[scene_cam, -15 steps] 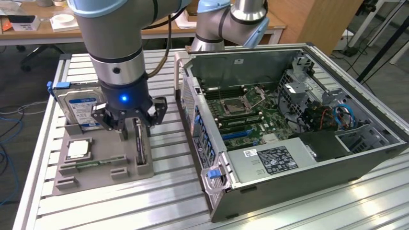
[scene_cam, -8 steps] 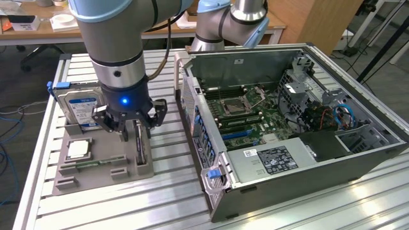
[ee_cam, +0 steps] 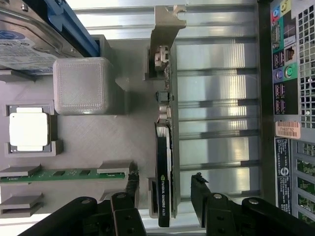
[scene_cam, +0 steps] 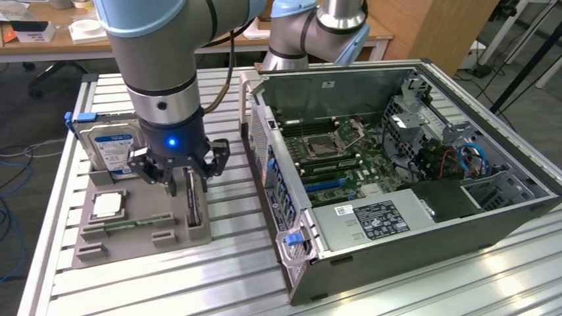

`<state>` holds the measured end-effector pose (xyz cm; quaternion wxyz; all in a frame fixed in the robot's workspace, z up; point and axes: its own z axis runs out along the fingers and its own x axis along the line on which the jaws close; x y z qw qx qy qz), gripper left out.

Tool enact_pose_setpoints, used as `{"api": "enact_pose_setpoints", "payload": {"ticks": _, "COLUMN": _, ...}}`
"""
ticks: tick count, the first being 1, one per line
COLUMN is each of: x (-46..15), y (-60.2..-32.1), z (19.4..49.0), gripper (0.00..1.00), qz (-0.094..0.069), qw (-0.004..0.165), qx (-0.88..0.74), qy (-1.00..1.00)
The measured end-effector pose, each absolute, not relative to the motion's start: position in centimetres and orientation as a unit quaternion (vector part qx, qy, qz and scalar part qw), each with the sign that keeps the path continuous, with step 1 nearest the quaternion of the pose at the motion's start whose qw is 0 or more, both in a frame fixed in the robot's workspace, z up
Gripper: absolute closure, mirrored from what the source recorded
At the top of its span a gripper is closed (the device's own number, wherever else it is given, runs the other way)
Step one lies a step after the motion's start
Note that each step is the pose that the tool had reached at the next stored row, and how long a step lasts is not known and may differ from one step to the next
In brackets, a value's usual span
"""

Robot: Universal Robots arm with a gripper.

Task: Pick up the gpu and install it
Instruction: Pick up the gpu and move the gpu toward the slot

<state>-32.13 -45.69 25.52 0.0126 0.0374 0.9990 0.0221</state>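
Note:
The gpu (scene_cam: 194,209) stands on edge in a slot of the grey holder (scene_cam: 141,247) at the exterior view's left. In the wrist view the gpu (ee_cam: 165,162) shows as a thin card seen edge-on, with a black fan block and a silver bracket at its far end. My gripper (scene_cam: 184,172) hangs just above it and is open. In the wrist view my gripper (ee_cam: 165,178) has one black finger on each side of the card. There is a gap between each finger and the card, and nothing is held.
The grey holder also carries a blue-labelled hard drive (scene_cam: 110,148), a silver processor (scene_cam: 107,206) and a narrow green memory stick (scene_cam: 127,225). The open computer case (scene_cam: 491,217) lies close at the exterior view's right, motherboard (scene_cam: 343,161) exposed. Its rear panel (ee_cam: 290,98) is near the gripper.

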Motion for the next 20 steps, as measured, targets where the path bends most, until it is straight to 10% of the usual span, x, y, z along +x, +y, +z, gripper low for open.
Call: {"api": "enact_pose_setpoints", "payload": {"ticks": 20, "x": -32.13, "y": -45.69, "z": 24.68, "gripper": 0.45, "qz": 0.022, "qw": 0.013, "qx": 0.037, "qy": 0.999}}
